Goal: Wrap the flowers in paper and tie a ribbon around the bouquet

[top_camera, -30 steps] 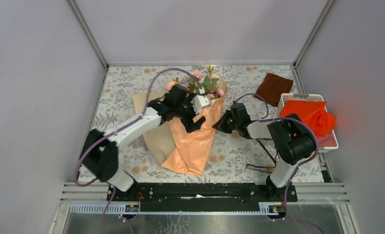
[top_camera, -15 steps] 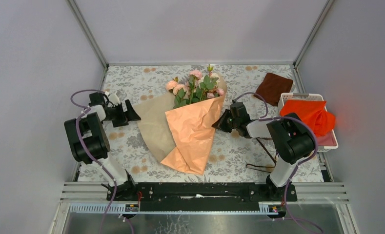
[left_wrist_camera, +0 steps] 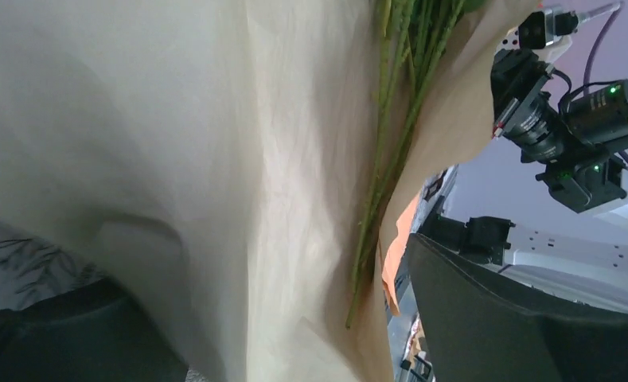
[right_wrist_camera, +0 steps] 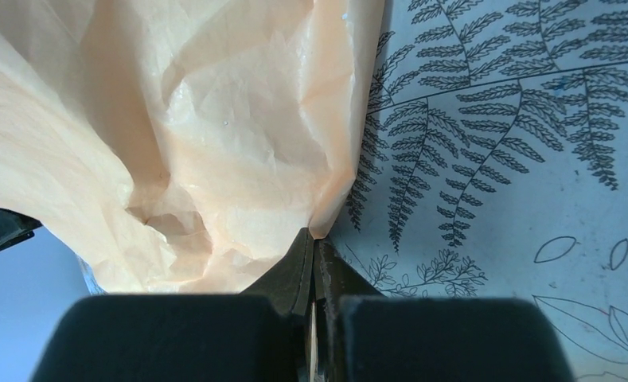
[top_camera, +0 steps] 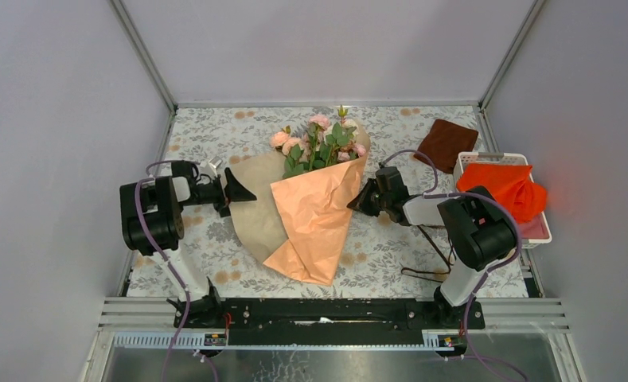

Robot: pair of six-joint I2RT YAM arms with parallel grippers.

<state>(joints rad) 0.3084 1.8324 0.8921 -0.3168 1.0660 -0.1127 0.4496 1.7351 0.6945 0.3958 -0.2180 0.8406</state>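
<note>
Wrapping underway: the large peach-orange kraft paper sheet [right_wrist_camera: 215, 119] is pinched by the right gripper [right_wrist_camera: 314, 243]; ahead of the spread left gripper [top_camera: 239, 189], its tan flap [top_camera: 255, 208] is to be folded over.

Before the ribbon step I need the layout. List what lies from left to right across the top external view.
left gripper → paper → right gripper → brown cloth → orange cloth. The flowers, the ribbon and the basket are left out because they overlap these.
</note>
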